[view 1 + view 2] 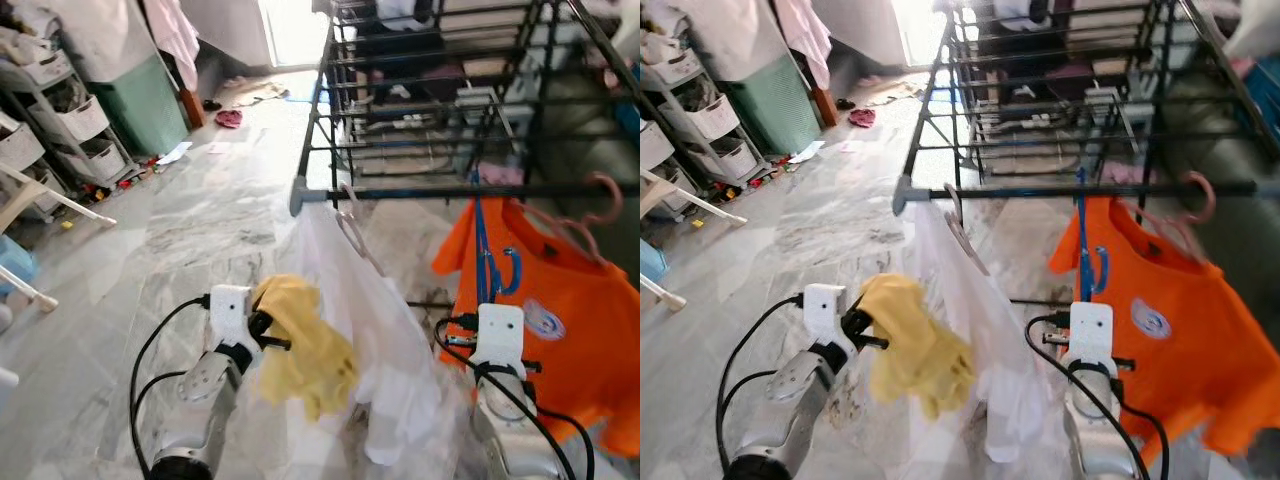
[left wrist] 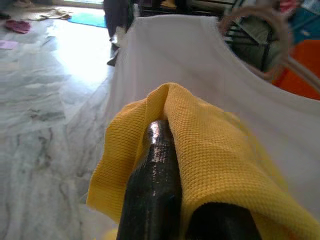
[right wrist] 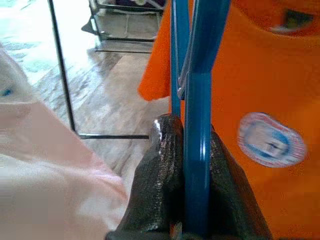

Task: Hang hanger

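Right gripper (image 3: pixel 192 200): fingers (image 3: pixel 162 185) pinched tight on shaft of blue hanger (image 3: pixel 197 130), no gap visible betw. pads & plastic. Hanger runs up from the grip in front of the orange T-shirt (image 1: pixel 560 330), its top at the black rail of the drying rack (image 1: pixel 440 190); whether hooked over the rail or just against it, can't tell.

Left gripper (image 2: pixel 155 200): closed on a fold of yellow cloth (image 1: pixel 300 345), fabric draped over & round the black fingers (image 2: pixel 152 185). Rest of the cloth hangs loose below the grip, touching the white garment (image 1: pixel 350 300) just beside it.

White garment hung from the rack's front rail on a pale pink hanger (image 1: pixel 352 222), betw. the two arms, falling low toward the floor. Orange T-shirt w/ round printed badge on chest, hung to the right on a pink hanger (image 1: pixel 590 215) hooked over same rail.

Rack: black metal, several tiers of bars, more clothes & items behind. Grey marble floor (image 1: pixel 190 250) underneath. Far left: white shelving unit (image 1: pixel 60 130) w/ bins, green cabinet (image 1: pixel 140 100), small clutter on floor near it. Bright doorway at back.
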Available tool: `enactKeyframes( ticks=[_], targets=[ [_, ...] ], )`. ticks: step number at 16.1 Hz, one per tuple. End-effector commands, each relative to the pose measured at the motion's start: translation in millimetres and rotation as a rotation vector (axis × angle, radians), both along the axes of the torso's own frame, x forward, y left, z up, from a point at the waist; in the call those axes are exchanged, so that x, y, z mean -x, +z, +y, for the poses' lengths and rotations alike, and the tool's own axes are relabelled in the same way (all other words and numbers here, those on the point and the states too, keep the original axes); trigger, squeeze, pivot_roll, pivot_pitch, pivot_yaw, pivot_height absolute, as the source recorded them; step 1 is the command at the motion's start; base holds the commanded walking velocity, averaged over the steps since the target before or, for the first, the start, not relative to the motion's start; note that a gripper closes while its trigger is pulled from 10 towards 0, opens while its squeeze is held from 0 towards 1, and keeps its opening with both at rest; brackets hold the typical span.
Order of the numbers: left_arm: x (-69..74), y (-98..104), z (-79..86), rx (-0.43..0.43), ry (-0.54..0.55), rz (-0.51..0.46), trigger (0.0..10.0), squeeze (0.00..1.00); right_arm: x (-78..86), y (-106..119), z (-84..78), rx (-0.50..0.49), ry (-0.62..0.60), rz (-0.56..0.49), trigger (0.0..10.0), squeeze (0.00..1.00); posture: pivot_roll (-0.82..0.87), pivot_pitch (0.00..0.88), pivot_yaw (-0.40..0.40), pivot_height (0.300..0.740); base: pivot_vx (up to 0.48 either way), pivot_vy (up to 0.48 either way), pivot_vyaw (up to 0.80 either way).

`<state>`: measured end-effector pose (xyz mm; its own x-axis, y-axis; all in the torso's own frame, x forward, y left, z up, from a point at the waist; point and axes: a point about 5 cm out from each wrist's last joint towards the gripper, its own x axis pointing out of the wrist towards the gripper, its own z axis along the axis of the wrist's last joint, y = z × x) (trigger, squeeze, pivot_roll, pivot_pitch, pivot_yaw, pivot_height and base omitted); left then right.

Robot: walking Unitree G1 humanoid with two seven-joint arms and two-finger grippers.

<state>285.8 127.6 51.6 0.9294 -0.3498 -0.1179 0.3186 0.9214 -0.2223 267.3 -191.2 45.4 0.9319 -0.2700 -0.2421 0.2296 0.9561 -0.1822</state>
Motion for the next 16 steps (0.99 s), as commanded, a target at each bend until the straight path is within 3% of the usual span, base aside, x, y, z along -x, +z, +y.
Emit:
enactKeyframes(
  ticks=[1,5,16],
  targets=[
    [-2.3,4.1,11.3,-0.017,0.029,-0.027,10.0,0.00,-1.7,4.4,12.2,-0.005,0.041,-0.023,10.0,0.00,-0.25,0.000,0.122,0.740,0.296,0.000,0.00],
    [-0.4,1.3,9.9,-0.020,0.025,-0.019,10.0,0.00,1.7,2.3,13.7,0.010,0.055,-0.017,10.0,0.00,-0.25,0.000,0.122,0.740,0.273,0.000,0.00],
    [11.1,-7.3,21.1,-0.040,0.079,-0.005,10.0,0.00,10.3,0.5,25.3,0.054,0.186,0.014,10.0,0.00,-0.25,0.000,0.092,0.740,0.000,0.000,0.00]
  ],
)
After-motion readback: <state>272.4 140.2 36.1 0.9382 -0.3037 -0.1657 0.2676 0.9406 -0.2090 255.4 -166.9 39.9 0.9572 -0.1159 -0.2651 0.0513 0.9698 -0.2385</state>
